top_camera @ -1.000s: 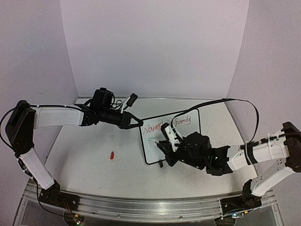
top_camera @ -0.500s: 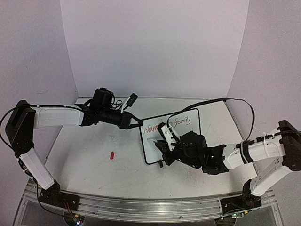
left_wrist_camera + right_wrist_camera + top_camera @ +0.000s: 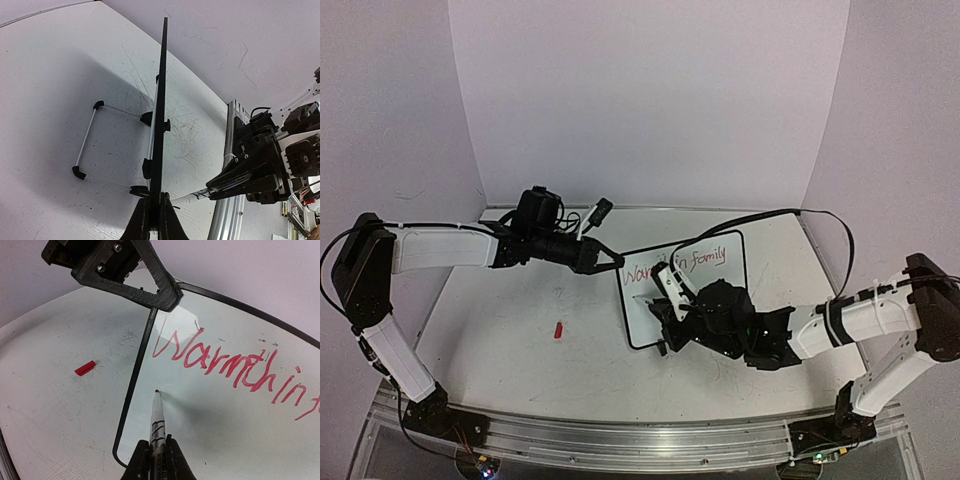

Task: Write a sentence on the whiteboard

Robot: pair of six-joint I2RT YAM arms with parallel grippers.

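The whiteboard (image 3: 638, 320) stands tilted on the table, black-framed; the left wrist view sees it edge-on (image 3: 161, 100). The sentence (image 3: 705, 258) is in red and reads "Warmth in family"; the right wrist view shows "Warmth in f" (image 3: 220, 365). My left gripper (image 3: 616, 262) is shut on the board's top left corner (image 3: 155, 197), also visible in the right wrist view (image 3: 165, 297). My right gripper (image 3: 662, 308) is shut on a white marker (image 3: 157, 417). The marker's red tip touches the bare board (image 3: 225, 420) below the "W", near the left frame. The marker also shows in the left wrist view (image 3: 192, 196).
A red marker cap (image 3: 558, 329) lies on the scuffed table left of the board, also in the right wrist view (image 3: 85, 368). The board's wire stand (image 3: 85, 145) rests behind it. A metal rail (image 3: 620, 440) runs along the near edge. Walls enclose three sides.
My right arm has shifted left along the board, bringing the marker tip to the left side under the first line. The left arm and board have not moved.
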